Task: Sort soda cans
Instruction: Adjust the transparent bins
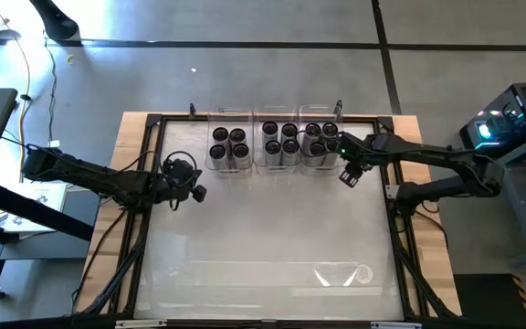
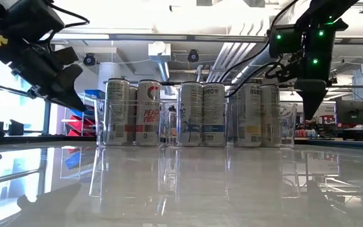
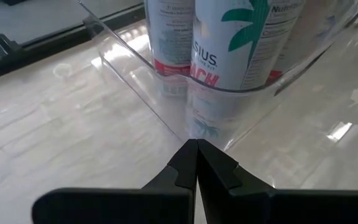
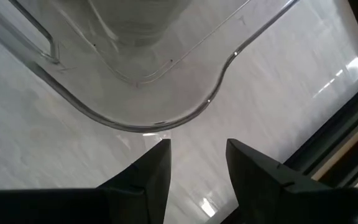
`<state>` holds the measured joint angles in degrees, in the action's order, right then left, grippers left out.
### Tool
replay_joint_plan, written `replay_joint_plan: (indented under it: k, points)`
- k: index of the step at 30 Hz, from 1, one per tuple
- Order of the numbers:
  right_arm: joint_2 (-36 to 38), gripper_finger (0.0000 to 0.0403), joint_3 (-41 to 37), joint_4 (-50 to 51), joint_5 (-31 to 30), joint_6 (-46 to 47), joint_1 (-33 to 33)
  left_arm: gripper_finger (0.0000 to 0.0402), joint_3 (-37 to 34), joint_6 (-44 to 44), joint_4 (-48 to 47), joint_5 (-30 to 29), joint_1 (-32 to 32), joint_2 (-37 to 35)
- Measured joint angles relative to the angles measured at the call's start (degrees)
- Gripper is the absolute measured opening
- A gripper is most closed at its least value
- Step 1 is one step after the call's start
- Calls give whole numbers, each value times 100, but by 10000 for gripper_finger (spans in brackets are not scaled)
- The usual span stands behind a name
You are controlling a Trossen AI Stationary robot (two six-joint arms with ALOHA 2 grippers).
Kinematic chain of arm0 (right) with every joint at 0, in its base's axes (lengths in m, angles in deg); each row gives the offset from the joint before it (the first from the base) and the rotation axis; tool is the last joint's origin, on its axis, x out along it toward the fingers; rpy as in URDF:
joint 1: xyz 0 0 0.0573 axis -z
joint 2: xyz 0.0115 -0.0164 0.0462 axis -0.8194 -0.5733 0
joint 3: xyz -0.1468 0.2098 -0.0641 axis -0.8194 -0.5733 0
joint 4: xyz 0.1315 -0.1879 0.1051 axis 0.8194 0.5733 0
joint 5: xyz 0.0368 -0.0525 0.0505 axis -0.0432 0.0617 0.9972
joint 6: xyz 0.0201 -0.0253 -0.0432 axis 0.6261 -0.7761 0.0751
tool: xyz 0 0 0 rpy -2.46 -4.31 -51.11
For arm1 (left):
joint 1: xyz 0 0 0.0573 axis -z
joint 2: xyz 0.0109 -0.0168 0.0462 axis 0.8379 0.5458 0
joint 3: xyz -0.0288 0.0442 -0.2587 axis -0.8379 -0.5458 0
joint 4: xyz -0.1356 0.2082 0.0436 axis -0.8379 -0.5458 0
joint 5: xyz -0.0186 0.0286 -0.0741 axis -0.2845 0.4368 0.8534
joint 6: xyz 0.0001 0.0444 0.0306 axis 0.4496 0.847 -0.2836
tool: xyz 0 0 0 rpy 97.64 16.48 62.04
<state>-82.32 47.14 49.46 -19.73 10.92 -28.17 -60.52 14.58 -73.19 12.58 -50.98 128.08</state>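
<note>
— Where do the soda cans (image 1: 279,139) stand?
— Upright at the table's far edge, twelve in all, packed in three groups of four, each group inside its own clear tray (image 1: 229,164), the trays side by side.
— Their look?
— Dark round tops with thin silvery rims from above; level with the table, tall slim silver-white sides with coloured labels, red on the left group, blue in the middle, yellow on the right.

The scene is brightly lit from overhead, and the glossy table (image 1: 263,228) throws back white glare along its near edge. In the low view, windows on the left blaze white and the arms show as dark silhouettes. The cans (image 2: 194,115) and clear trays (image 2: 169,120) mirror softly in the tabletop.
</note>
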Motion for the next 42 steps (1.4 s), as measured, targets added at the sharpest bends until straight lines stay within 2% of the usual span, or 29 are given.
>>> replay_joint_plan:
  k: [6,13,24,30,35,39,42]
  points:
    - [1,148,0,-137,139,-45,0,0,0,68,0,-25,-84,0]
    - [-1,149,-44,-778,420,-72,0,0,4,435,143,87,-258,-29]
    - [10,149,-43,-758,430,7,-2,0,4,788,140,108,-487,-483]
    - [291,149,150,-143,465,414,-48,0,4,791,131,721,-435,-760]
    - [604,149,195,215,777,704,-388,0,4,563,130,1448,-392,-626]
    - [672,149,191,215,1123,929,-944,0,4,487,358,1449,-322,-273]
    - [672,149,32,-158,1274,1074,-1487,0,4,491,819,1481,-320,75]
